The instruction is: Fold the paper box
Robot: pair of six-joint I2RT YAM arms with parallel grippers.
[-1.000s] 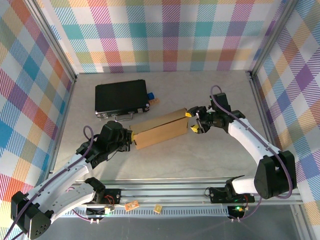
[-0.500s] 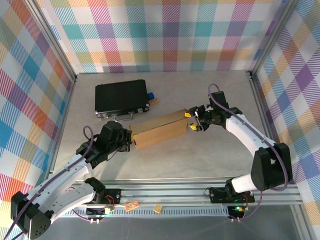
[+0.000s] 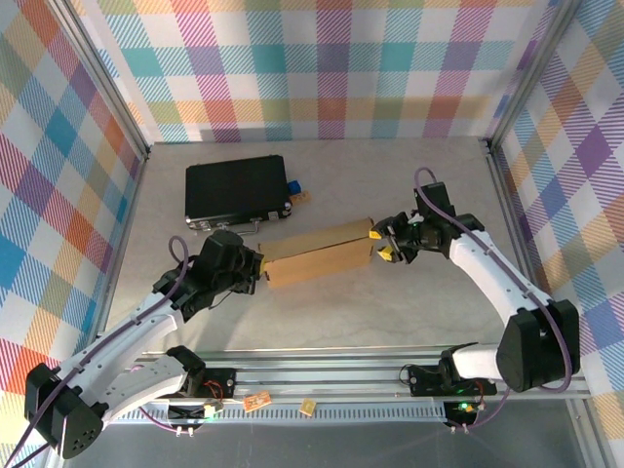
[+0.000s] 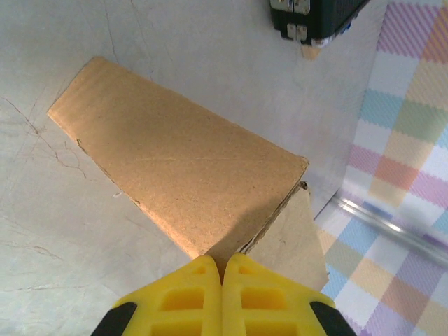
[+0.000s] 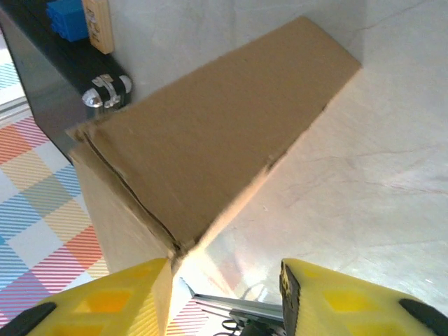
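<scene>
A: From above, the paper box (image 3: pixel 317 255) lies slanted mid-counter (image 3: pixel 341 317), strung between both arms, with the black case (image 3: pixel 237 190) just behind it.

B: And the left gripper (image 3: pixel 255 271) sits on its left end, the right gripper (image 3: pixel 382 244) at its right end.

A: Left wrist camera now: that gripper (image 4: pixel 222 267) is pressed together, pinching the box's (image 4: pixel 175 157) near corner. The cardboard runs away from it.

B: Right wrist camera: the gripper (image 5: pixel 224 283) stands spread, with the box (image 5: pixel 210 147) corner right against one finger (image 5: pixel 133 294) and the other finger apart from it.
</scene>
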